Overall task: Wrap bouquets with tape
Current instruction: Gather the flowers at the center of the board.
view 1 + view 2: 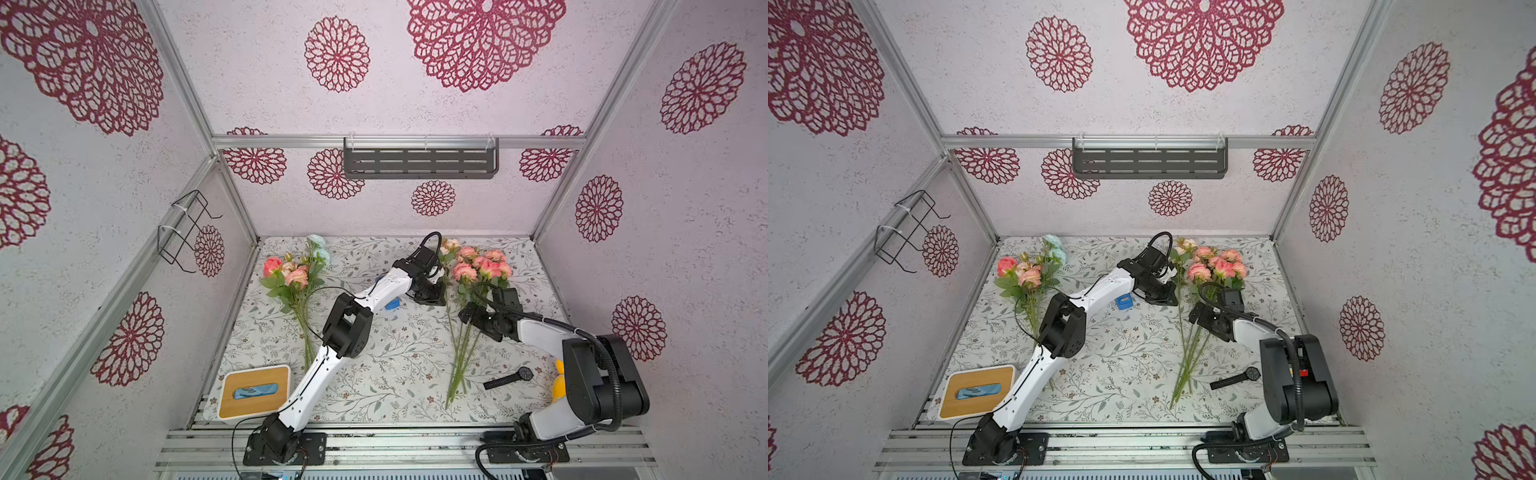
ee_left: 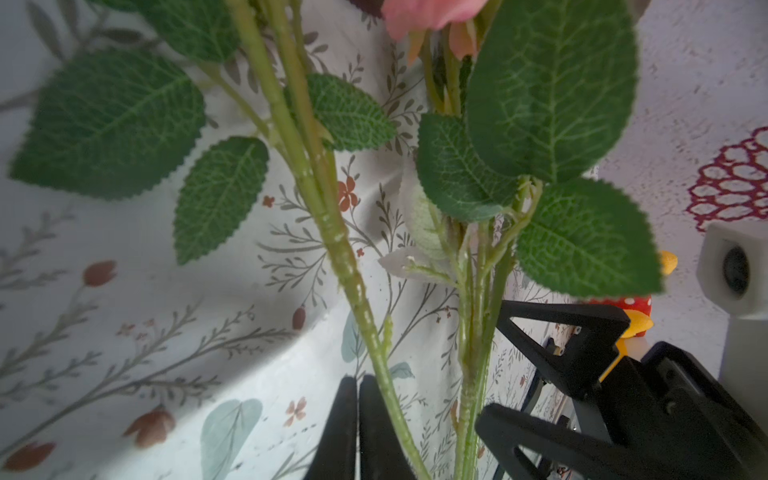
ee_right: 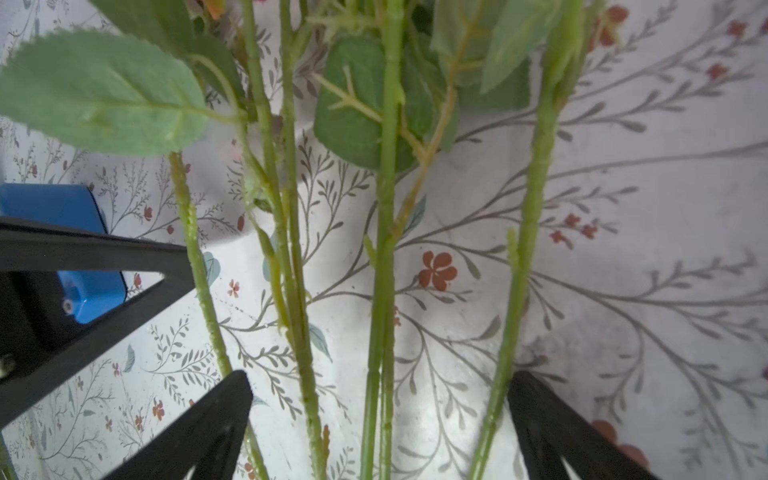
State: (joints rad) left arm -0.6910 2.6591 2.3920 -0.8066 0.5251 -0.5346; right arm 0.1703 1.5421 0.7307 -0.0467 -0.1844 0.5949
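Two bouquets lie on the flowered cloth. One bouquet with a pale blue bloom is at the back left. The other bouquet is at the back right, its stems running toward the front. My right gripper is open, straddling several of those stems. My left gripper is shut just left of the same bunch, with one stem running beside its fingers, not between them. The blue tape dispenser sits under my left forearm, partly hidden.
A white box with a wooden lid sits at the front left. A black wristwatch lies at the front right, by a yellow object behind my right arm. A wire basket and a grey shelf hang on the walls.
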